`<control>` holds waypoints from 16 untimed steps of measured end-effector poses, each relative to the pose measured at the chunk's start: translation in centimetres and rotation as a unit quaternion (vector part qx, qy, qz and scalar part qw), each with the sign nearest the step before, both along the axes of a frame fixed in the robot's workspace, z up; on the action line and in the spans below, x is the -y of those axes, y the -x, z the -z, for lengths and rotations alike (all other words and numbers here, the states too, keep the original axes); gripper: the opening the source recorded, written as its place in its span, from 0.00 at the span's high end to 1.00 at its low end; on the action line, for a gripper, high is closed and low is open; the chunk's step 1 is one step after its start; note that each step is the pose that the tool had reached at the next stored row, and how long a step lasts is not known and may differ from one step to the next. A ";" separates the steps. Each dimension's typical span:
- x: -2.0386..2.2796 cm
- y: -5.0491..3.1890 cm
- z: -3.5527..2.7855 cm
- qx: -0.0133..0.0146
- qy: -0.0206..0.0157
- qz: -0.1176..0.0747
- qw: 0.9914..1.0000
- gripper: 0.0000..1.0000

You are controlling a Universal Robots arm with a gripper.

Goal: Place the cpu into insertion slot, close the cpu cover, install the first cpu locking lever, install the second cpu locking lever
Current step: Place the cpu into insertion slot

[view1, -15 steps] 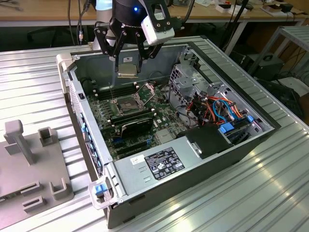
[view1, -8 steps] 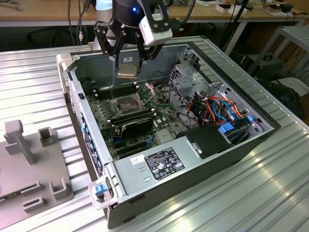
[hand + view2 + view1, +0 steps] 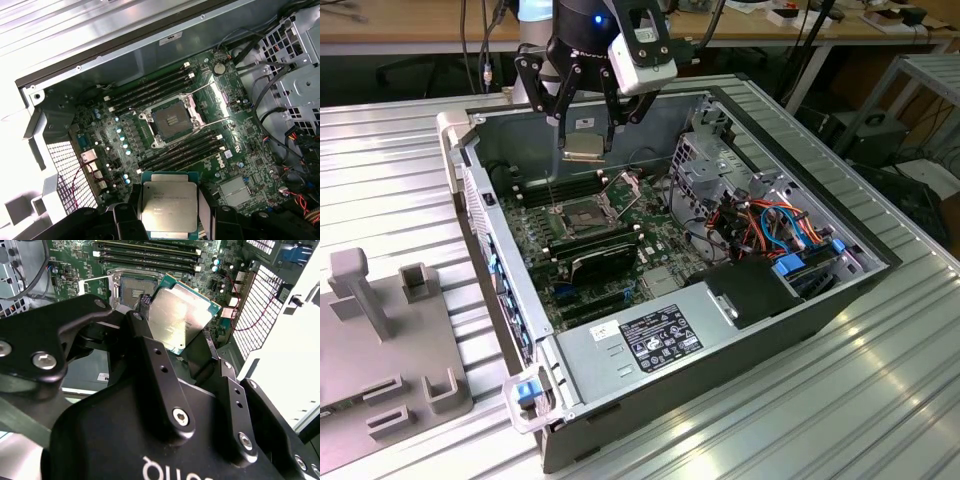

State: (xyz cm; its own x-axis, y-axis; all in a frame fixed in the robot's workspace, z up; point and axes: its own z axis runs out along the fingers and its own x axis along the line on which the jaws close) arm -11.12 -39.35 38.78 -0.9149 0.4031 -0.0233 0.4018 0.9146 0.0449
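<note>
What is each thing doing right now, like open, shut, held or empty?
cpu, held in the pincer over the motherboard.
pincer, shut on the cpu.
insertion slot, empty, pins bare.
cpu cover, swung up, open.
computer case, side open.

Holds the small flat square silvery cpu tight in the black metal gripper. Hangs over the green circuit board, partly hiding the square silver-rimmed insertion slot with its dark middle.
</note>
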 end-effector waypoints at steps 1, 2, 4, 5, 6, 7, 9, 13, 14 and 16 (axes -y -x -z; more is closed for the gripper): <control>0.00 0.00 0.00 0.000 0.000 0.000 1.000 0.46; 0.00 0.00 0.00 0.000 0.000 0.000 1.000 0.46; 0.00 0.00 0.00 0.000 0.000 0.000 1.000 0.46; 0.00 0.00 0.00 0.000 0.000 0.001 1.000 0.46; 0.00 0.00 0.03 0.000 0.000 0.013 1.000 0.46; 0.00 0.00 0.05 0.000 0.000 0.028 1.000 0.46; 0.00 0.00 0.09 0.000 0.000 0.053 0.999 0.46; 0.00 0.00 0.16 0.000 0.000 0.092 0.996 0.46; 0.00 0.00 0.19 0.000 0.000 0.104 0.995 0.46; -0.02 0.00 0.20 0.000 0.000 0.115 0.993 0.46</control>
State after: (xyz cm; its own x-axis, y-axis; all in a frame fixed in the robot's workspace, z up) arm -11.12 -39.33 38.58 -0.7990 0.6009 -0.0233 0.5996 0.7990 0.0448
